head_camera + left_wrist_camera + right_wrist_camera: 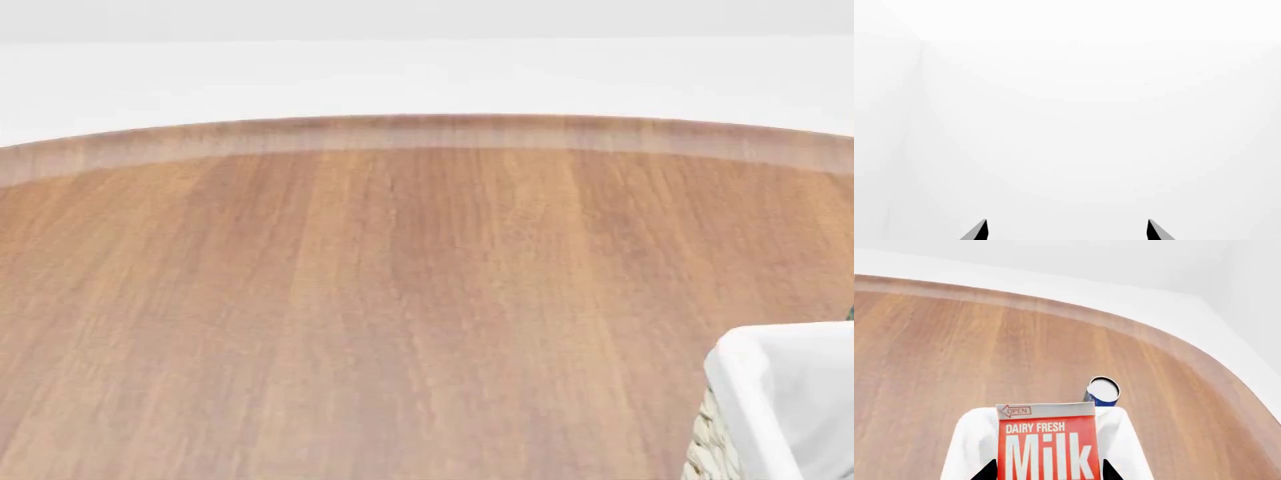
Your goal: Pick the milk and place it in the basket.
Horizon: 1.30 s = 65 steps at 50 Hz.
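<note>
In the right wrist view the milk point(1047, 440), a carton with a red top and white "Milk" lettering, stands between the two dark fingertips of my right gripper point(1051, 471), which press against its sides. It is held over the white cloth liner of the basket point(966, 445). In the head view only a corner of the basket point(781, 390) shows at the lower right, white liner over cream wicker; the milk and both grippers are out of that view. My left gripper point(1067, 231) is open and empty, facing plain white.
The brown wooden table point(400, 300) has a curved far edge with a white wall behind it. A small white-and-blue cylindrical container point(1103, 391) stands on the table just beyond the basket.
</note>
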### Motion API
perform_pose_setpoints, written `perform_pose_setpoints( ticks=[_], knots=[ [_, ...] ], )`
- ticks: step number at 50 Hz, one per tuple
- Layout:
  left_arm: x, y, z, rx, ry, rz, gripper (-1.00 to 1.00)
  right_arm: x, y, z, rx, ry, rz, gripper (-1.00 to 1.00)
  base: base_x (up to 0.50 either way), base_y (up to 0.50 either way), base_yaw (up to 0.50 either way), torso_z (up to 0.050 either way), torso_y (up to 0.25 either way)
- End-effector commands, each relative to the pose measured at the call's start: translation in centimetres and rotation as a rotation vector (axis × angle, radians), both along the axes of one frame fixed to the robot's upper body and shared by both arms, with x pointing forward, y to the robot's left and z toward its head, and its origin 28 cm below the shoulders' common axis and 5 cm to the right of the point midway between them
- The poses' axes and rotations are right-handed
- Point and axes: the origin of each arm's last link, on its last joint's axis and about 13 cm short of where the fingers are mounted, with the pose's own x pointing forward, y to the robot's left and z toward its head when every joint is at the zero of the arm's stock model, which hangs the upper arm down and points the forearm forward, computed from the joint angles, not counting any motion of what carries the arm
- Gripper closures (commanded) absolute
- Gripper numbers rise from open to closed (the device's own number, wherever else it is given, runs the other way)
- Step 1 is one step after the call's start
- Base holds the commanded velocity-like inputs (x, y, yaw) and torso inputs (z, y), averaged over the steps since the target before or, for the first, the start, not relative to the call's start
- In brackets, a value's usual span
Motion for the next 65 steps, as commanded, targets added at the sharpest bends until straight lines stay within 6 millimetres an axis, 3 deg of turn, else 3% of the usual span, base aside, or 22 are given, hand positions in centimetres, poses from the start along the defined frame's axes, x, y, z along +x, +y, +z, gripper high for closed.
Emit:
perform_pose_setpoints(
  ticks=[1,65],
  knots=[
    [0.0,0.0,0.0,0.000,0.001,0.000,-1.00,0.3,-0.9,0.4,-0.018,-0.034,-0.047,1.00,0.00,0.00,0.00,0.000,0.000],
    [-0.1,0.4,0.0,-0.056,-0.022,0.021,-1.00,1.2,-1.1,-1.1,-0.019,0.026,-0.037,1.00,0.00,0.00,0.00,0.000,-0.009]
  ],
)
